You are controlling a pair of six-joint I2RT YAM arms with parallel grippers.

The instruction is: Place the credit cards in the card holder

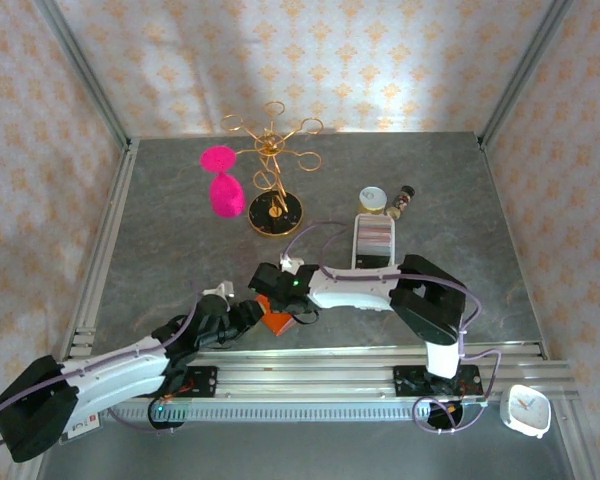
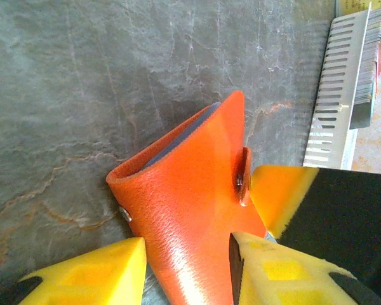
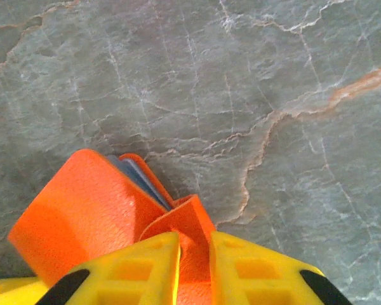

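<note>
We are looking at the card holder (image 2: pixel 190 210) sitting on the table (image 3: pixel 273 89) between the two grippers, an orange-red, pebble-grained wallet folded into a wedge. The left wrist view is showing us its broad outer face with a metal snap, and the left gripper (image 2: pixel 187 251) is standing part-way apart, one yellow finger at each side of that face; we cannot tell whether they are pressing it. The right wrist view is adding the fold's open end: grey-blue inner layers are peeking out, and an orange flap is rising into the narrow gap of the right gripper (image 3: pixel 195 236), though we cannot tell whether it is being pinched. Ahead of the right fingertips the grey, veined, stone-look surface is lying bare. Beyond the left fingertips and off to their right, a white slotted tray (image 2: pixel 333 95) is holding the credit cards (image 2: pixel 368 63) upright in its slots, well apart from the holder. From above we are seeing a gold wire stand (image 1: pixel 273 180) and two bright pink shapes (image 1: pixel 222 185) far ahead of both hands, and a metal rail (image 1: pixel 330 362) edging the table behind them.
</note>
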